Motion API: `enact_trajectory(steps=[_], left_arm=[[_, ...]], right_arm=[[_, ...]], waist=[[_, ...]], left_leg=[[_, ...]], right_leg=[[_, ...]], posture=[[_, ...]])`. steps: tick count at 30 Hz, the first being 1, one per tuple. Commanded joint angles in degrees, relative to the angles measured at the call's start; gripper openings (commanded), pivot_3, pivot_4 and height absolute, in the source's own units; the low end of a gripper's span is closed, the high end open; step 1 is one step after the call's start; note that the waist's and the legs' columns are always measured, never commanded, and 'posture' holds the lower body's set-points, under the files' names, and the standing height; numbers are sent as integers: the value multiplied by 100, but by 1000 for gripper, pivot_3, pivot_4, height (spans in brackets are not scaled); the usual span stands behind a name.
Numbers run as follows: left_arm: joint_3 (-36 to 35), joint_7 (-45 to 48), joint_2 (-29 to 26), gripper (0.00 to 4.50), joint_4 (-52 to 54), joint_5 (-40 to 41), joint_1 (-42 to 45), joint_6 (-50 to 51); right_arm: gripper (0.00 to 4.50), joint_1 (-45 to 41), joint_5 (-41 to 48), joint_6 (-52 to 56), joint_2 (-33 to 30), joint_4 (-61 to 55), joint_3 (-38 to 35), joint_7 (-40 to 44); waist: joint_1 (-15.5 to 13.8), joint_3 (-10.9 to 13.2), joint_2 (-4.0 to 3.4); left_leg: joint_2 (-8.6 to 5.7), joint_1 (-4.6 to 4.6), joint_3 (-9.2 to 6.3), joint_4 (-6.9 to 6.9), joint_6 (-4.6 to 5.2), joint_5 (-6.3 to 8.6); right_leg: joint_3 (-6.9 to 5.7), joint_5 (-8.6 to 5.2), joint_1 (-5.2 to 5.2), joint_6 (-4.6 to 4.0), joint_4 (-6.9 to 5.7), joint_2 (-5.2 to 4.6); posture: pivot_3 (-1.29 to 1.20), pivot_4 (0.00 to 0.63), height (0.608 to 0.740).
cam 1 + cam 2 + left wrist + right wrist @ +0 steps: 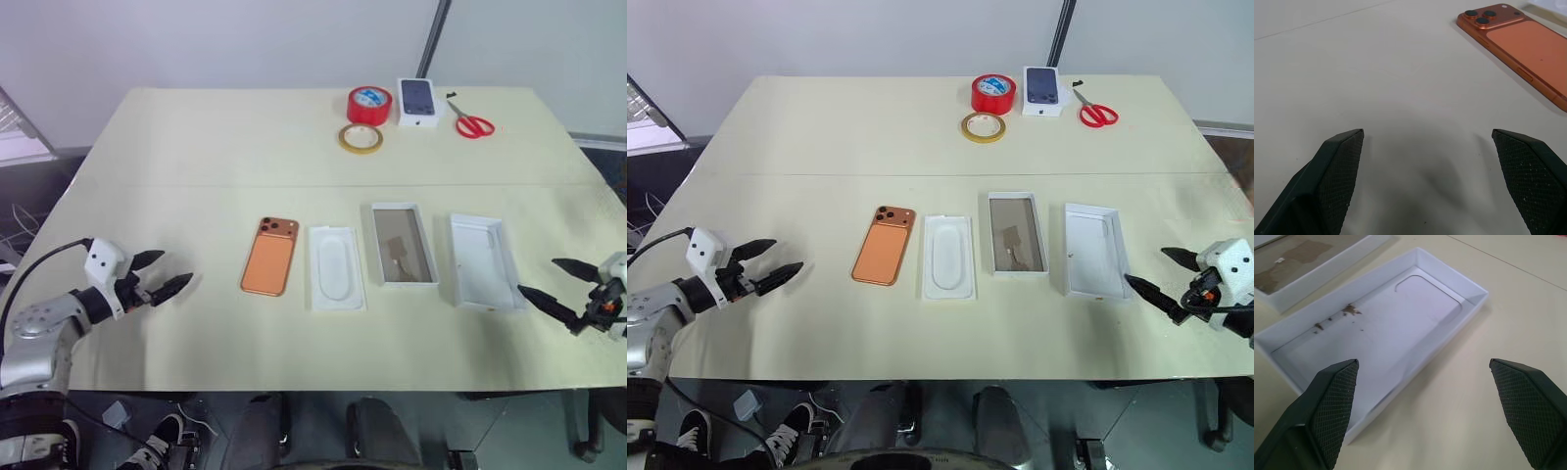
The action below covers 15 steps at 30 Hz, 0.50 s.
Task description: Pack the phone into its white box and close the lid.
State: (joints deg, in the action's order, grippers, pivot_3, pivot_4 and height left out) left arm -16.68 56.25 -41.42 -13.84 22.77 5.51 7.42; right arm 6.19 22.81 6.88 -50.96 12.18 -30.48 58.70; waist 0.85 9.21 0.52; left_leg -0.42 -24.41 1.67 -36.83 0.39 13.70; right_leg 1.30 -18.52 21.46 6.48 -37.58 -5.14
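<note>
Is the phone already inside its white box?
No, it is out. The phone lies flat on the table, camera side up, while the white box sits empty further right, its brownish floor bare.

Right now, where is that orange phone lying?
The phone lies flat on the table, leftmost in the near row, just left of the white insert and ahead of the left claw.
</note>
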Motion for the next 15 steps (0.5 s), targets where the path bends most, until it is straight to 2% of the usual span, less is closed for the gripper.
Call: enact_trajectory(steps=[1,15], left_arm=[[-109,34,-54,4409,155,57,53,-90],[-42,230,-78,4409,-258,-45,497,-439]], right_arm=[[4466,-102,103,-24,-55,19,-202,-52],[4466,-222,65,-79,89,-177,-16,-197]], waist=[[-1,0,0],[-7,0,0]], left_leg=[[0,0,0,0,0,0],[0,0,0,1,0,0]], right_leg=[[0,0,0,0,1,0],[-1,2,0,1,3,0]], posture=[[0,150,728],[0,150,728]])
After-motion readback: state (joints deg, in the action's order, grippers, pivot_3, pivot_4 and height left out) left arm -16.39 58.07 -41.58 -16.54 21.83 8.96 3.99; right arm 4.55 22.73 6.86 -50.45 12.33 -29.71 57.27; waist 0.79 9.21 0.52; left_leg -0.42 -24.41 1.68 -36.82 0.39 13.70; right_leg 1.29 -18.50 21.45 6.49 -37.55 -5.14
